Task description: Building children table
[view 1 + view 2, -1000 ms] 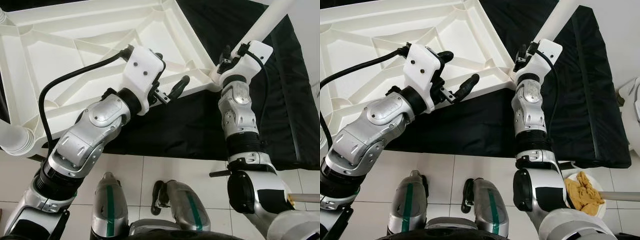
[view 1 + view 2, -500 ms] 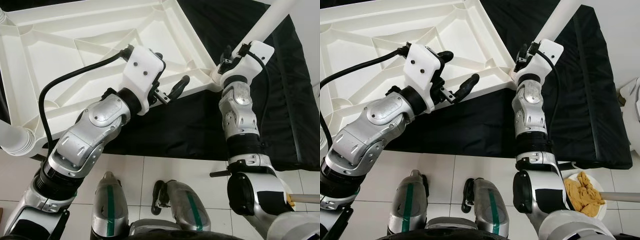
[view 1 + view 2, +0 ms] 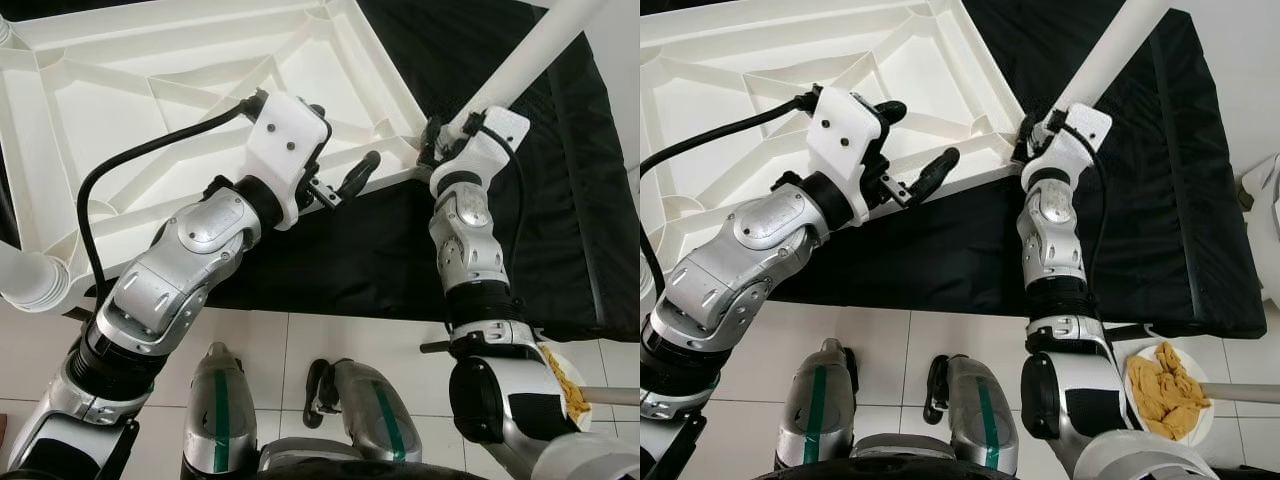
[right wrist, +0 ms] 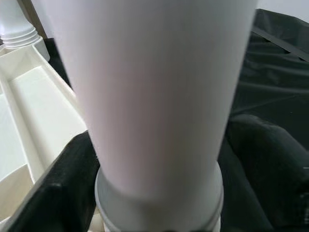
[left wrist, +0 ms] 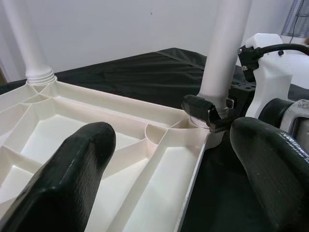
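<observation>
A white plastic table top [image 3: 150,90] lies upside down on a black cloth [image 3: 560,220], ribs facing up. At its near right corner a white table leg [image 3: 530,50] stands slanted in the corner socket. My right gripper [image 3: 443,135] is shut on the leg's base; in the right wrist view the leg [image 4: 154,96] sits between the black fingers [image 4: 260,159]. My left gripper [image 3: 340,145] hovers open over the table top's near edge, nothing between its fingers [image 5: 72,169]. The left wrist view looks along the edge to the leg [image 5: 224,53].
Another white leg [image 3: 25,275] sticks out at the table top's near left corner, and one more [image 5: 26,43] stands at a far corner. A white round container with a yellow cloth [image 3: 1165,390] sits on the tiled floor at my right. My feet [image 3: 300,420] are just before the cloth.
My right gripper has dropped closer to the corner socket and turned, and the leg now leans a little more to the right. The left arm has stayed put.
</observation>
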### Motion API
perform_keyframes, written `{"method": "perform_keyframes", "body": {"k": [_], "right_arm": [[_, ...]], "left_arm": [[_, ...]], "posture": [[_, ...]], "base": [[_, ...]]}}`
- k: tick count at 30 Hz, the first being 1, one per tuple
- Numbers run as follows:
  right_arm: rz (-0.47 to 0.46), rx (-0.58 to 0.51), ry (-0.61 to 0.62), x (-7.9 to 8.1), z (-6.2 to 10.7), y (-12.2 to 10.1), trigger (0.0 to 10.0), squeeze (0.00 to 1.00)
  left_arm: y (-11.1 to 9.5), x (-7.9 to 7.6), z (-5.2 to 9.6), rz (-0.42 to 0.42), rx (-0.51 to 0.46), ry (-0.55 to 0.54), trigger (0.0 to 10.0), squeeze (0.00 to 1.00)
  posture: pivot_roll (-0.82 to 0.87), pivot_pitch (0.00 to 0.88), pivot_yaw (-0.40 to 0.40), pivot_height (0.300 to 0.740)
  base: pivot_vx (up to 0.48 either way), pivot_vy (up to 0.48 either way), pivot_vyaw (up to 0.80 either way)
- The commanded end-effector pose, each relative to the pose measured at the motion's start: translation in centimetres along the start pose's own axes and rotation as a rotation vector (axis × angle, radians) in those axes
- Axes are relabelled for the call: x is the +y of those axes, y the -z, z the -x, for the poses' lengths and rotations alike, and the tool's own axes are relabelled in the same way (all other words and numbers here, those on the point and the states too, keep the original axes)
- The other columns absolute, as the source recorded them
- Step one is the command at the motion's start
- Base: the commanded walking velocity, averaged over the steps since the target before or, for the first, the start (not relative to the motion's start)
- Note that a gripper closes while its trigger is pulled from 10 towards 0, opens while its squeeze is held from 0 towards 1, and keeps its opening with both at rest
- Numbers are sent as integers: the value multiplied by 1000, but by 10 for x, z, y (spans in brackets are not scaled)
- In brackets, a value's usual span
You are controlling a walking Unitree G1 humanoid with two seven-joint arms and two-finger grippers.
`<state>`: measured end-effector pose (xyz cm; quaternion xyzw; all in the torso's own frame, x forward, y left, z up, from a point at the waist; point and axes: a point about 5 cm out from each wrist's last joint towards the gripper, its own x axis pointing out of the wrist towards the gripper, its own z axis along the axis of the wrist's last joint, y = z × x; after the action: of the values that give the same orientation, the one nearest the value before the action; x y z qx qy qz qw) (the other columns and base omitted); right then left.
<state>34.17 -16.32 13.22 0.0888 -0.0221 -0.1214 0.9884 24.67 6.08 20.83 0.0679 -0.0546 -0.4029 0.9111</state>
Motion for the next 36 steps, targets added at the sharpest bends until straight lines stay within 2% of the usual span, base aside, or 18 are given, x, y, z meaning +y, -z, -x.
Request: {"method": "perform_keyframes", "body": {"k": [1,8,23,24,25,26,30,33,36], "right_arm": [[12,19,10,-5,1,4,10000,1000],[17,13,14,-6,1,3,10000,1000],[27,-41,-89,-8,2,-7,10000,1000],[30,-47,-105,-9,2,-8,10000,557],[30,-47,-105,-9,2,-8,10000,557],[33,-56,-135,-12,2,-11,10000,0],[36,-64,-155,-14,2,-14,10000,0],[36,-53,-241,-16,2,-14,10000,0],[51,-50,-265,-18,1,-15,10000,0]], "left_arm": [[-4,-8,0,-11,-13,101,10000,0],[-4,-9,0,-8,-15,101,10000,0],[-4,-10,1,-4,-12,105,10000,0],[-4,-10,1,-3,-12,105,10000,0],[-4,-10,1,-3,-12,105,10000,0],[-4,-10,1,-3,-11,106,10000,0],[-4,-10,1,-2,-11,106,10000,0],[-4,-10,1,-1,-10,109,10000,0],[-4,-10,1,-1,-10,109,10000,0]], "posture": [[157,80,-125,740],[157,82,-126,740],[153,91,-122,740],[151,92,-122,740],[151,92,-122,740],[149,93,-120,740],[147,95,-119,740],[144,95,-118,740],[144,95,-118,740]], "base": [[0,0,0],[0,0,0],[0,0,0],[0,0,0],[0,0,0],[0,0,0],[0,0,0],[0,0,0],[0,0,0]]}}
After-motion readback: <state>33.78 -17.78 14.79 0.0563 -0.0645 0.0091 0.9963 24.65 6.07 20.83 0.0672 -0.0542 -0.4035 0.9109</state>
